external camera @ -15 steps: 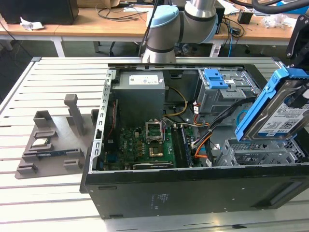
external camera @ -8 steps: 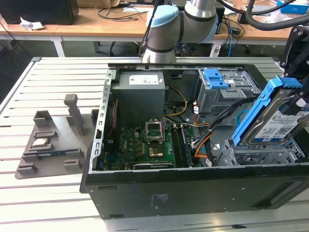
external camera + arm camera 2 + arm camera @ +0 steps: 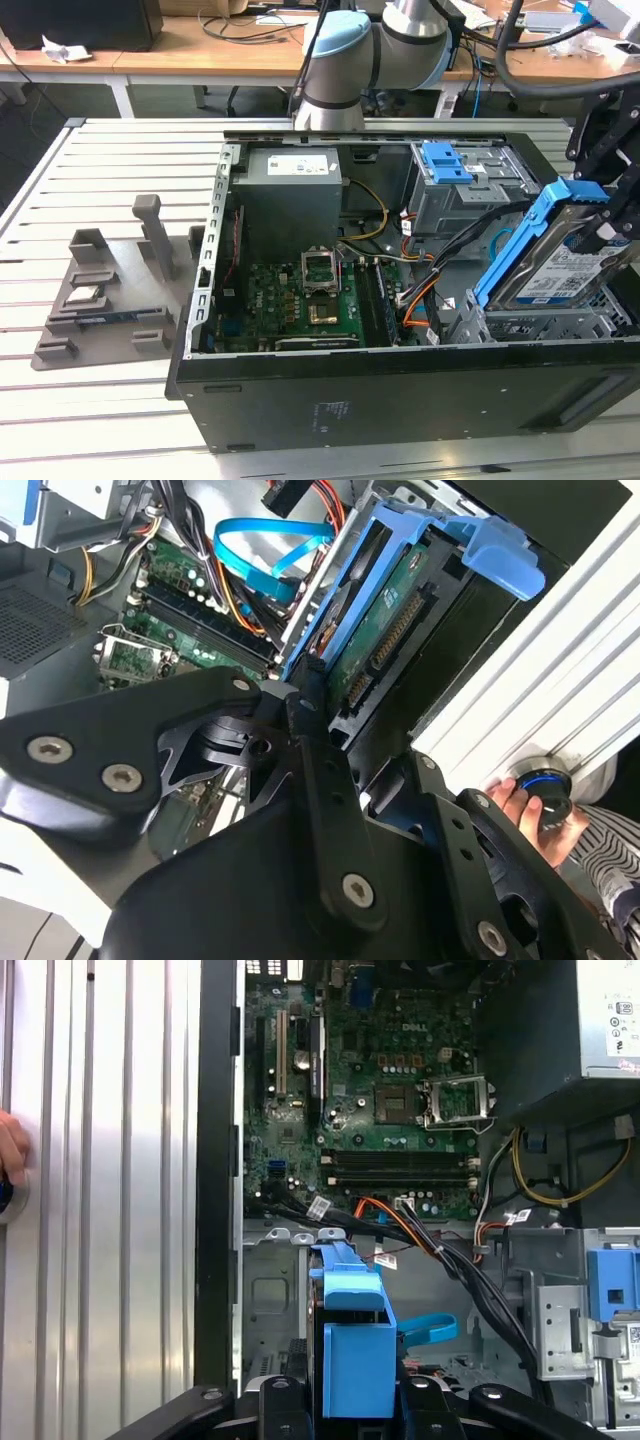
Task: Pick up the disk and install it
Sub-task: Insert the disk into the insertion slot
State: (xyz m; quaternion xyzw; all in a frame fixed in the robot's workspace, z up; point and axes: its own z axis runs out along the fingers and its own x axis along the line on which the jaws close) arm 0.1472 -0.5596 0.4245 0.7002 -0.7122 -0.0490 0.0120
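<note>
The disk (image 3: 560, 260), a silver drive with a white-and-blue label in a blue carrier, hangs tilted over the drive bay (image 3: 540, 322) at the exterior view's right end of the open computer case (image 3: 400, 390). Its lower end sits near the bay's edge and its upper end is raised. My gripper (image 3: 612, 215) is shut on the raised end. In the second wrist view the disk (image 3: 395, 620) shows its circuit-board underside beyond my black fingers (image 3: 305, 695). In the first wrist view the disk (image 3: 350, 1340) stands edge-on between my gripper (image 3: 350, 1400) jaws.
Inside the case lie a grey power-supply box (image 3: 295, 195), the motherboard (image 3: 310, 300), orange and black cables (image 3: 420, 295) and a blue bracket (image 3: 447, 162) on the upper bay. A grey fixture (image 3: 110, 290) rests on the slatted table. A person's hand (image 3: 520, 805) holds a knob beside the case.
</note>
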